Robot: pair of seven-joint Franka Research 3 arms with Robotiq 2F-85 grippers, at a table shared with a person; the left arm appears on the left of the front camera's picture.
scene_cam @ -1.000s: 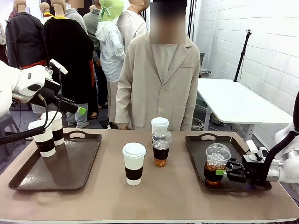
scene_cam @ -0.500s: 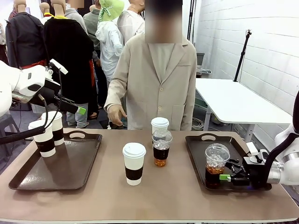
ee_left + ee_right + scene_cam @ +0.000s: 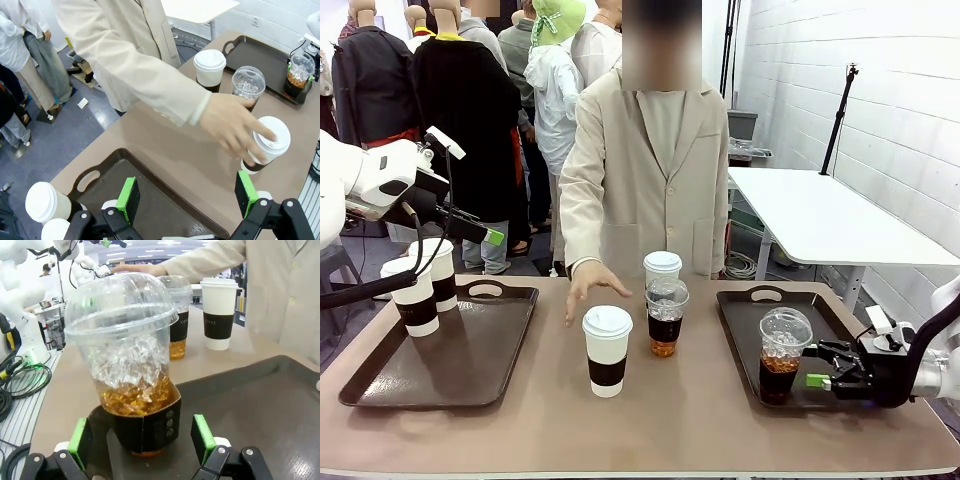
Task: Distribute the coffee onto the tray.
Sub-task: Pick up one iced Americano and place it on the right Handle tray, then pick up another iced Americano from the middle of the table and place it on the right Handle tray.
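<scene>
Since 0.5 s ago the right gripper [image 3: 820,365] has backed off the iced coffee cup [image 3: 783,352], jaws spread. The cup stands free on the right tray [image 3: 740,325]. The person's hand [image 3: 592,282] has come over the middle paper cup [image 3: 607,350] on the table [image 3: 520,430]. The left gripper [image 3: 187,195] is spread wide above the left tray [image 3: 470,365].

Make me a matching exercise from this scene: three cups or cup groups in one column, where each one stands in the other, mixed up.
1. pair of paper cups
2. iced coffee facing the right gripper
3. paper cup nearest the person's hand

A. bare table, between the trays
B. left tray
C. right tray

Pairs: 1-B, 2-C, 3-A
</scene>
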